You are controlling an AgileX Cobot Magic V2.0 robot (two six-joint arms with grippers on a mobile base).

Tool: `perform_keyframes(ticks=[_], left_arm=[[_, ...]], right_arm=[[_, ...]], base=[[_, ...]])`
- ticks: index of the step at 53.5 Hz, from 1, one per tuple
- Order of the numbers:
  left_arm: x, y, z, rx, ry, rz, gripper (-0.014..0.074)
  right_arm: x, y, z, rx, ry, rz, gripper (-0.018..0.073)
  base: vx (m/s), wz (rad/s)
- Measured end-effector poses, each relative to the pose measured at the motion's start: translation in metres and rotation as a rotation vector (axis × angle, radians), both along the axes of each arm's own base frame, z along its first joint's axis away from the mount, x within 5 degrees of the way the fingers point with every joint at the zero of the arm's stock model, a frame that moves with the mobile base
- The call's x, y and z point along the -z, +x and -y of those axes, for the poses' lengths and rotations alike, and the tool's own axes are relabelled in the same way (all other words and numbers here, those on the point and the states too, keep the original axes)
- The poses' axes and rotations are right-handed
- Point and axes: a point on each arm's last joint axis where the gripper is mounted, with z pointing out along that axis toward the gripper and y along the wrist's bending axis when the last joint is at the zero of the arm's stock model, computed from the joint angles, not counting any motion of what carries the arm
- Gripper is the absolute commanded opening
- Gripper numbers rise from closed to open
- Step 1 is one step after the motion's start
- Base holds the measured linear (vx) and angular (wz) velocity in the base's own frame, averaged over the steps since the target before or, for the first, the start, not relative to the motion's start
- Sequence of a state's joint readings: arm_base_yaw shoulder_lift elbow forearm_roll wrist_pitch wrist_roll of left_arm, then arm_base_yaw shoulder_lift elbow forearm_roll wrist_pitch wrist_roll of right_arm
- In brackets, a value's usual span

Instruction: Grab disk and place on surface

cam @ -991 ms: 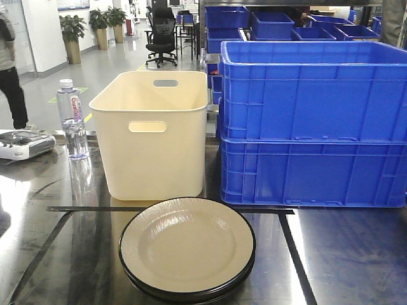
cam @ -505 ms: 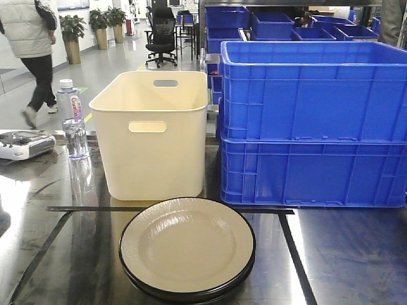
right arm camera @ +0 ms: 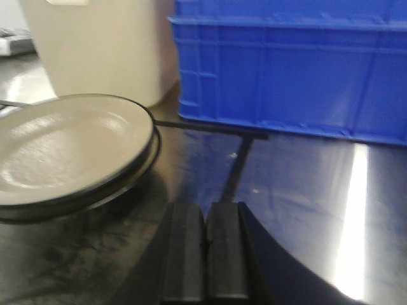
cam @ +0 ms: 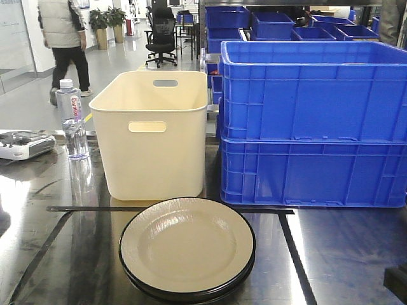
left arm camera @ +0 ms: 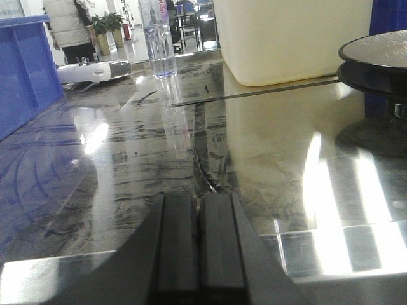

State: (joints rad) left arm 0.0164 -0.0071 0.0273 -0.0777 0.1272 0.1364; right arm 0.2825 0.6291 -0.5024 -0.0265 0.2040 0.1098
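The disk is the top cream plate with a black rim in a short stack (cam: 187, 248), inside the black tape rectangle on the dark, shiny metal surface (cam: 343, 254). In the right wrist view the stack (right arm camera: 63, 149) lies left of and ahead of my right gripper (right arm camera: 207, 206), which is shut and empty, well above the surface (right arm camera: 305, 190). A dark piece of that arm (cam: 397, 283) shows at the front view's bottom right corner. My left gripper (left arm camera: 198, 197) is shut on nothing over the bare surface (left arm camera: 267, 146), with the stack (left arm camera: 375, 51) far to its right.
A cream bin (cam: 154, 130) stands just behind the plates, and stacked blue crates (cam: 311, 121) fill the back right. A water bottle (cam: 72, 117) and a white handheld device (cam: 22, 144) sit at the left. Another blue crate (left arm camera: 22, 70) borders the left gripper's left side.
A dark part of the right arm has entered the front view's bottom right corner. A person in the background has walked rightwards. The plates have not moved.
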Motion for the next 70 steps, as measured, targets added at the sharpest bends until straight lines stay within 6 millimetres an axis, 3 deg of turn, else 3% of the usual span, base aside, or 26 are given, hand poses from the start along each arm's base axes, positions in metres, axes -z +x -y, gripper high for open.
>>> perform_keyframes(ticks=[10, 17, 22, 34, 52, 70], left_arm=[[0.000, 0.000, 0.000, 0.000, 0.000, 0.000, -0.0002], [0.000, 0.000, 0.000, 0.000, 0.000, 0.000, -0.0002], [0.000, 0.000, 0.000, 0.000, 0.000, 0.000, -0.0002], [0.000, 0.000, 0.000, 0.000, 0.000, 0.001, -0.0002], [0.000, 0.000, 0.000, 0.000, 0.000, 0.001, -0.0002], [0.000, 0.000, 0.000, 0.000, 0.000, 0.001, -0.0002]], right_arm=[[0.045, -0.029, 0.011, 0.023, 0.011, 0.080, -0.0009], [0.098, -0.051, 0.016, 0.018, 0.021, 0.098, -0.0009], [0.118, -0.060, 0.019, 0.021, 0.030, 0.110, -0.0009], [0.121, -0.073, 0.024, 0.046, 0.020, 0.146, -0.0009], [0.123, -0.073, 0.037, 0.270, 0.005, 0.136, -0.0009], [0.123, -0.073, 0.038, 0.281, 0.005, 0.135, -0.0009]], base=[[0.00, 0.00], [0.00, 0.00], [0.00, 0.00], [0.00, 0.00], [0.00, 0.00], [0.00, 0.00]])
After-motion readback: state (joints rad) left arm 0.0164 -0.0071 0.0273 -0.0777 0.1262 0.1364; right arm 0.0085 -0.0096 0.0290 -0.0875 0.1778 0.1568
